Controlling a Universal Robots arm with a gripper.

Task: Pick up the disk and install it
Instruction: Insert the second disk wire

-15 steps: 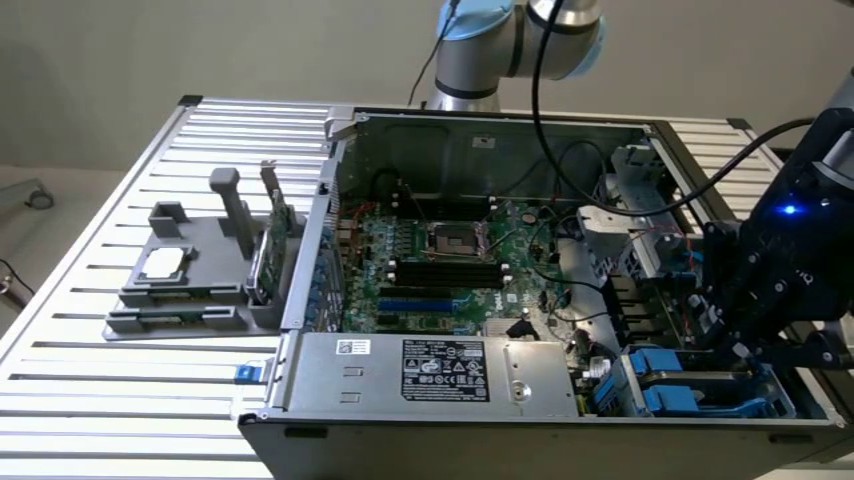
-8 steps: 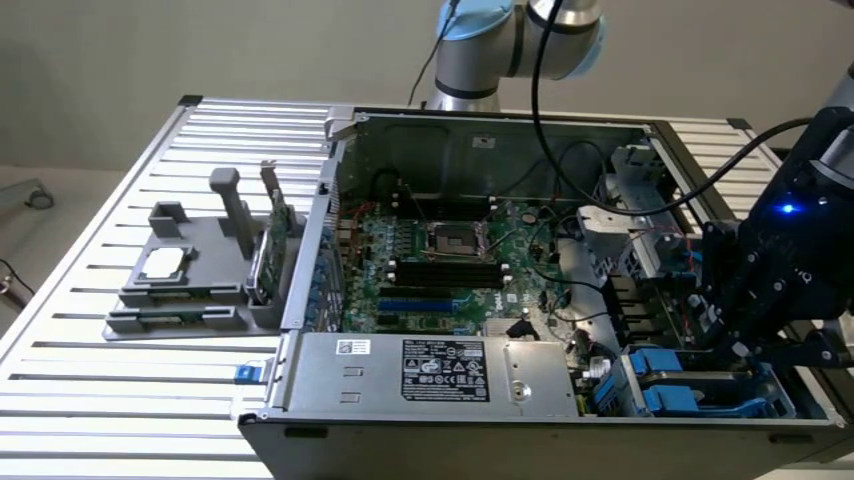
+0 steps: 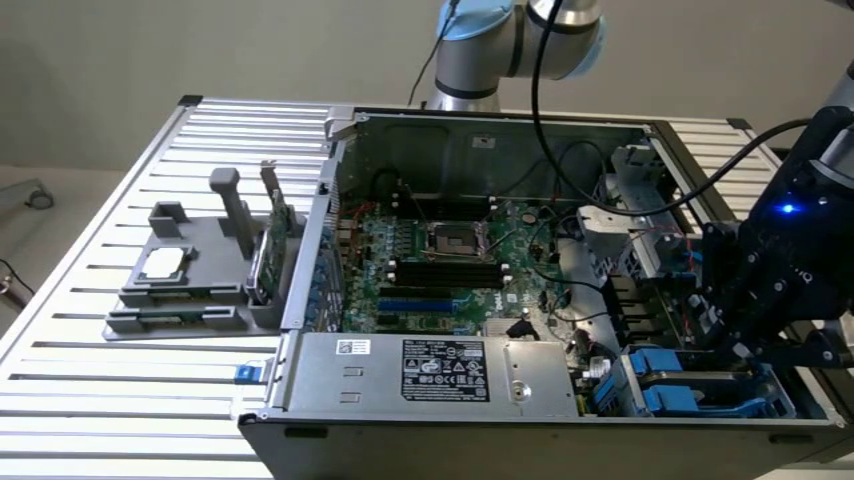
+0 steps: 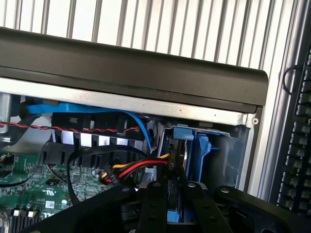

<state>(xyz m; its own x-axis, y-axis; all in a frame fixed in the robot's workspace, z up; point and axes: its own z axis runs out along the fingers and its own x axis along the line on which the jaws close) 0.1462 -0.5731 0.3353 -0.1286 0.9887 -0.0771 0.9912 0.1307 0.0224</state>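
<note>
A pale, plain wall point(image 3: 160, 50) is seen behind everything, and at the far left of the exterior view a strip of light floor point(image 3: 34, 230) drops away below the counter point(image 3: 120, 380) — a slatted top of ribbed silver metal.

Toward the exterior view's left a grey tray point(image 3: 187, 290) is set on the slats, with a small square silver chip point(image 3: 163, 263) lying flat in it and a thin green circuit card point(image 3: 278, 240) stood upright at its edge, just beside the case.

In the middle the open computer case point(image 3: 494, 130) is laid on its side. The green motherboard point(image 3: 441, 270) is exposed inside, and the silver power supply point(image 3: 441, 375) with its white label is seated along the near edge. Behind the case the arm's grey and blue base joint point(image 3: 501, 40) is planted, a black cable hanging from it.

At the exterior view's right the black claw point(image 3: 754, 335) is lowered into the drive corner of the case. There the disk point(image 3: 701, 385) is found, its blue carrier frame showing in the bay at the near corner. In the wrist view the claw point(image 4: 170, 204) is seen drawn narrow, its fingers point(image 4: 153, 206) closed next to the blue-framed disk point(image 4: 187, 145), which sits inside the bay — red, yellow and black wires point(image 4: 136, 170) are bunched just beside it.
</note>
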